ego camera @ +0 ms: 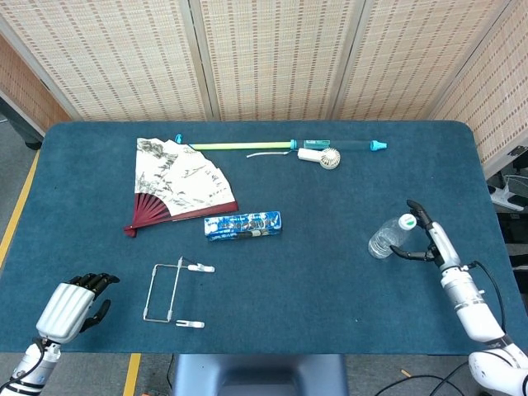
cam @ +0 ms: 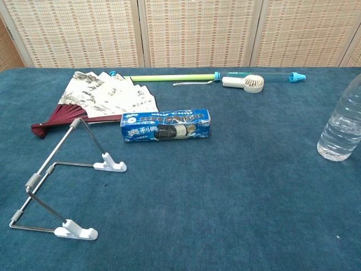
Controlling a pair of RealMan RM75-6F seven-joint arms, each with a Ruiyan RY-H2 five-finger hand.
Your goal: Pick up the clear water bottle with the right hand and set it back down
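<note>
The clear water bottle with a white-green cap stands at the table's right side; the chest view shows its body at the right edge, cut off by the frame. My right hand is right beside the bottle's upper part, fingers apart. One finger reaches past the cap and the thumb points at the body. I cannot tell whether it touches the bottle. It holds nothing. My left hand hangs off the near left corner with its fingers curled in on nothing. Neither hand shows in the chest view.
A paper fan, a blue cookie pack and a wire stand lie left of centre. A long green-blue stick and a small white fan lie at the back. The table's right edge is close to the bottle.
</note>
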